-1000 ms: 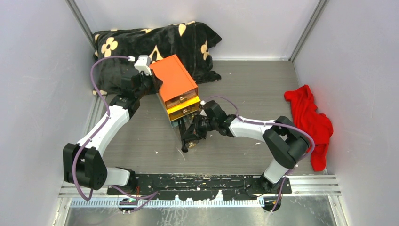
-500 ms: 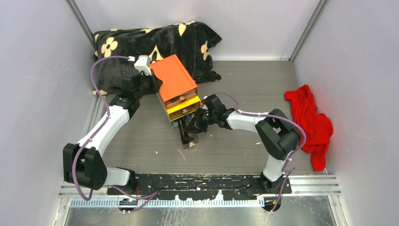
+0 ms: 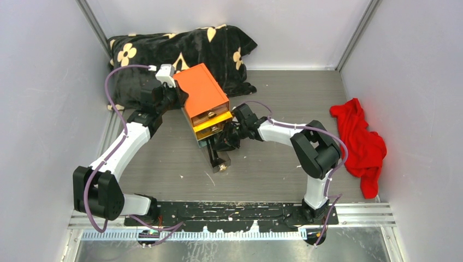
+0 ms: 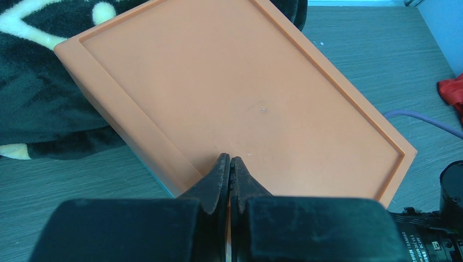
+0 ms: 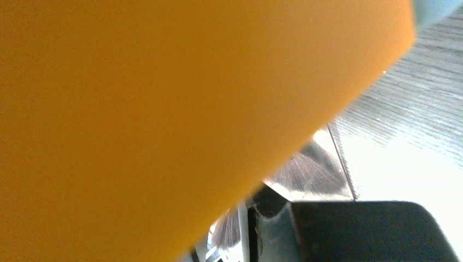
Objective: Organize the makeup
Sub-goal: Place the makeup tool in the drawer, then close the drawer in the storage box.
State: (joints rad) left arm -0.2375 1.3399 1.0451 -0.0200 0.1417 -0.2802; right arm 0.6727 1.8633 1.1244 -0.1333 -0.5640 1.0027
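The orange-topped box (image 3: pixel 203 93) stands at the back left with its drawers partly out. The lowest clear drawer (image 3: pixel 217 157) sticks out toward me and holds dark slim makeup items behind its gold knob (image 3: pixel 221 166). My right gripper (image 3: pixel 224 141) sits low against the yellow drawer front (image 3: pixel 214 127), over that clear drawer. In the right wrist view the yellow front (image 5: pixel 164 109) fills the frame, with grey brush bristles (image 5: pixel 311 170) and one dark finger (image 5: pixel 355 229) showing below it. My left gripper (image 4: pixel 230 159) is shut and empty, its tips on the orange lid (image 4: pixel 235 93).
A black cushion with cream flowers (image 3: pixel 180 49) lies behind the box. A red cloth (image 3: pixel 360 142) lies at the right by the wall. White walls close in left, back and right. A purple cable (image 3: pixel 262 106) loops over the right arm.
My right gripper has moved from the outer end of the pulled-out drawer back toward the box, up against the yellow drawer front. The left arm has not moved.
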